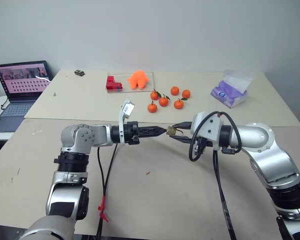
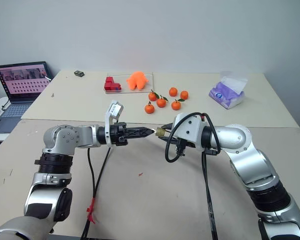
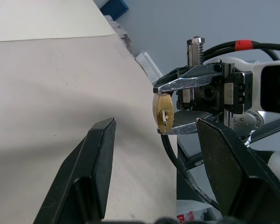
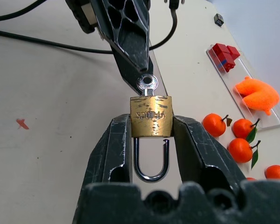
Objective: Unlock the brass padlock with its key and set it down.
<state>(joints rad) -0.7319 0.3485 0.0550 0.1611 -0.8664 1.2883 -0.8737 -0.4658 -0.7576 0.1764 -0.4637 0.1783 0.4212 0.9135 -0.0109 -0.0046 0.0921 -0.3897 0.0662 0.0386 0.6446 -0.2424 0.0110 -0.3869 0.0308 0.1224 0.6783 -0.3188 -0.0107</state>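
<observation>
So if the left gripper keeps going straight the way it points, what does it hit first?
Most likely the key sticking out of the padlock, which the right gripper clamps. The left gripper points level at it, jaws open; in its wrist view the padlock sits between its fingers, though how near is unclear.

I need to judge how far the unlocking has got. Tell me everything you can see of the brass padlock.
The brass padlock is a small golden-yellow body with scratched faces and stamped lettering. The right end effector is shut on its sides, holding it above the table. Its thin silvery shackle points back toward that wrist, and one leg looks out of the body, so it appears unlocked. A silvery key sits in the keyhole. The open left end effector is right at the key; contact is unclear.
</observation>
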